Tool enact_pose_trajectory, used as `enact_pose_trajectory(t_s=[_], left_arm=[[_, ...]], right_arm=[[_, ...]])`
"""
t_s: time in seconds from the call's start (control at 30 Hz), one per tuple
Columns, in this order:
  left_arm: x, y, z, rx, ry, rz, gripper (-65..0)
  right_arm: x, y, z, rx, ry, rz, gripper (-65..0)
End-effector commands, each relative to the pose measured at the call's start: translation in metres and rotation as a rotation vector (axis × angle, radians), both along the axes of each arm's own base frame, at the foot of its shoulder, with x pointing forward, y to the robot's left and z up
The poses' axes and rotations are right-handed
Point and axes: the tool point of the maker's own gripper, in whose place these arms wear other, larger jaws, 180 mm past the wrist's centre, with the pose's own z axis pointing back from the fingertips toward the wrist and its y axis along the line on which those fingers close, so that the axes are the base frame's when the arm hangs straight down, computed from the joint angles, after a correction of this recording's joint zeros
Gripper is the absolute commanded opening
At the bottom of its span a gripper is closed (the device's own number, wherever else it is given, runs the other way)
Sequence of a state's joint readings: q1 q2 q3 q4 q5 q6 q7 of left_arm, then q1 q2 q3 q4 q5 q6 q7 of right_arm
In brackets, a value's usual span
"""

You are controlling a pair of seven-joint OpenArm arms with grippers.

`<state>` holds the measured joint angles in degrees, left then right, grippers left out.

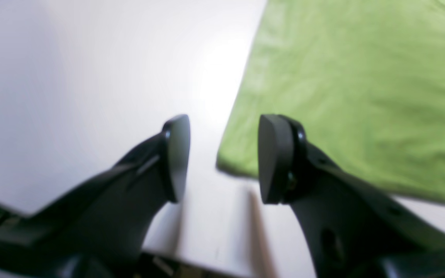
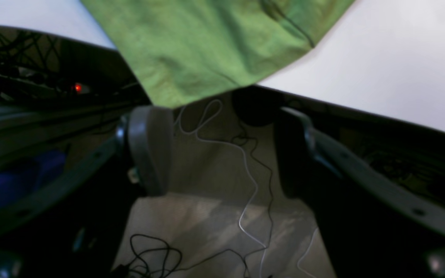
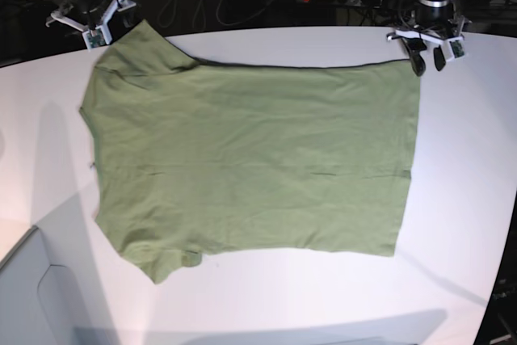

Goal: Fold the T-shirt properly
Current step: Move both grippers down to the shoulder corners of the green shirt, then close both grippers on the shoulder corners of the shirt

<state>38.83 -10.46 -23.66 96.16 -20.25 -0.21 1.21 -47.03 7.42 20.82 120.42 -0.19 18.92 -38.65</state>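
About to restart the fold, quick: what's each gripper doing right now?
Left gripper: open, holding nothing, at the T-shirt corner.
Right gripper: open, holding nothing, just off the sleeve.

T-shirt [image 3: 250,159] flat, covers most of the counter [image 3: 468,199]. Bare strips along the near edge and both sides, passable. Left hand [image 3: 428,61] and right hand [image 3: 101,23] at far corners. Cables [image 2: 245,185] on floor beyond far edge.
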Motion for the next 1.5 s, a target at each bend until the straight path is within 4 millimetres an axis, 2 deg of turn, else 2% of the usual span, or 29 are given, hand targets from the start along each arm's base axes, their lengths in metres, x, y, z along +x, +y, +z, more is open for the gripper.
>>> enact_pose_trajectory(t_s=[0.0, 0.2, 0.47, 0.53, 0.7, 0.73, 0.8, 1.03, 1.17, 1.33, 1.47], left_arm=[[0.002, 0.004, 0.004, 0.011, -0.018, 0.004, -37.0], [0.002, 0.000, -0.022, -0.026, 0.024, 0.014, -37.0], [0.003, -0.013, -0.035, -0.055, 0.046, -0.008, -37.6], [0.002, -0.017, -0.037, -0.062, 0.049, -0.014, -41.9], [0.002, -0.018, -0.037, -0.064, 0.052, -0.016, -63.7], [0.002, -0.018, -0.037, -0.064, 0.052, -0.016, -65.0], [0.002, -0.017, -0.037, -0.062, 0.051, -0.014, -65.0], [0.000, -0.016, -0.037, -0.060, 0.055, -0.011, -65.0], [-0.003, -0.016, -0.038, -0.060, 0.060, -0.011, -65.0], [-0.005, -0.016, -0.039, -0.060, 0.064, -0.011, -65.0], [-0.005, -0.016, -0.039, -0.060, 0.064, -0.011, -65.0]], right_arm=[[0.001, 0.002, 0.004, 0.003, -0.016, 0.020, -25.8], [0.001, 0.001, 0.003, 0.002, -0.013, 0.018, -25.8], [0.001, 0.001, 0.003, 0.002, -0.013, 0.018, -25.8], [0.001, 0.001, 0.003, 0.002, -0.013, 0.018, -25.8], [0.008, 0.001, 0.005, 0.003, -0.034, 0.016, -25.8], [0.010, 0.001, 0.006, 0.006, -0.041, 0.016, -25.8], [0.011, 0.001, 0.007, 0.007, -0.046, 0.016, -25.8], [0.033, 0.008, 0.011, 0.031, -0.106, -0.015, -25.3], [0.044, 0.006, -0.004, 0.051, -0.105, -0.049, -25.3], [0.040, -0.001, -0.032, 0.070, -0.044, -0.084, -25.3], [0.036, -0.003, -0.043, 0.077, -0.014, -0.095, -25.5]])
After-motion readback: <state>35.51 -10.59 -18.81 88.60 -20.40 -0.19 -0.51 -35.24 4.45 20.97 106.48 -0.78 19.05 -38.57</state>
